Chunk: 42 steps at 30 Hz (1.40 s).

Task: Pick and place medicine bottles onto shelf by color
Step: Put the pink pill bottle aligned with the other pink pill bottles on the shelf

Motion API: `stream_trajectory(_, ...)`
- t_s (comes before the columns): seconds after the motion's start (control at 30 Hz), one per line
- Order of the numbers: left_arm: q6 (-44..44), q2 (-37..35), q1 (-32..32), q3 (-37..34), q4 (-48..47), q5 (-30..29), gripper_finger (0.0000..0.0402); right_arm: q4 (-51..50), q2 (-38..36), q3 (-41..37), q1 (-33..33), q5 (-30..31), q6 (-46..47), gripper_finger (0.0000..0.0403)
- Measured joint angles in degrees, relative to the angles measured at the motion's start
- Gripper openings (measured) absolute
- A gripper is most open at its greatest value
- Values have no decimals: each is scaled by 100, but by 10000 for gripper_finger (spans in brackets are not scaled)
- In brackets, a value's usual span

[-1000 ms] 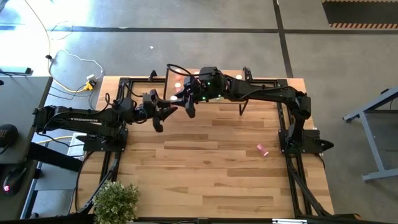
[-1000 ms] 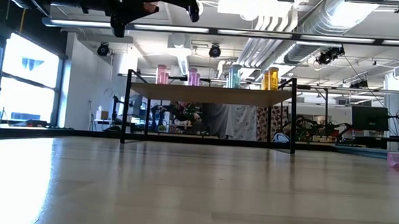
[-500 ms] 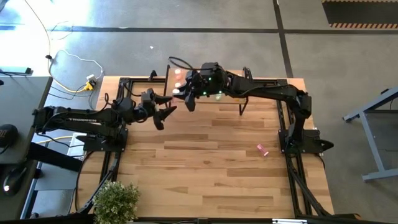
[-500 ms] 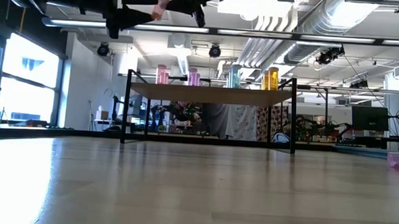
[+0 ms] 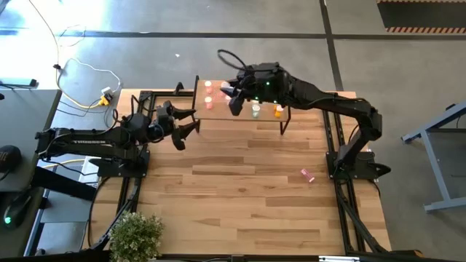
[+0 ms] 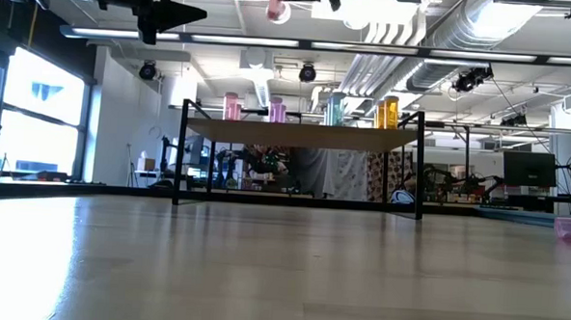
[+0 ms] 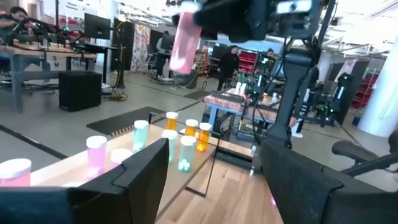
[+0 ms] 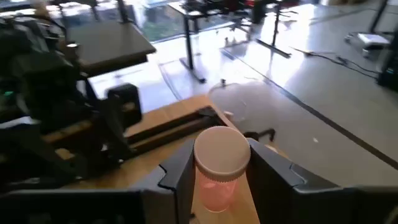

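Pink bottle (image 8: 217, 167) clamped in right end effector (image 5: 231, 93) above shelf (image 5: 244, 115); left end effector (image 5: 191, 119) gapes empty beside it.

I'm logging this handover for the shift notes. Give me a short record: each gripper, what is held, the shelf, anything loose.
left gripper: open, empty, beside the shelf's left end
right gripper: shut on pink medicine bottle, above the shelf
low light-wood shelf on black legs: carries pink, pale green and orange bottles
loose pink bottle: lying on the wooden table, near the right arm's base

Translucent pink plastic bottle (image 8: 219, 168), light matt wood shelf (image 6: 301, 135) on thin black metal legs.
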Motion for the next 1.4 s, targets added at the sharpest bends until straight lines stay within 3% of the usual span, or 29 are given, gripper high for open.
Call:
stream_trajectory(0.1,53,-90,0,0,-128,0,241,-154,-5,-146,125,416,196,117)
stream_trajectory(0.37,103,-216,-2,0,-385,2,241,395,-5,-1211,371,326,1063,117)
stream_trajectory(0.77,100,-220,-2,0,-389,4,241,3575,79,-3028,646,136,1391,117)
stream_trajectory(0.93,187,-217,-2,0,-391,4,241,4723,390,-3328,739,136,976,117)
stream_trajectory(1.13,299,-219,-2,0,-389,7,241,4397,465,-2839,583,330,553,117)
stream_trajectory(1.4,297,-226,-2,0,-389,7,241,2711,665,-1867,404,377,126,117)
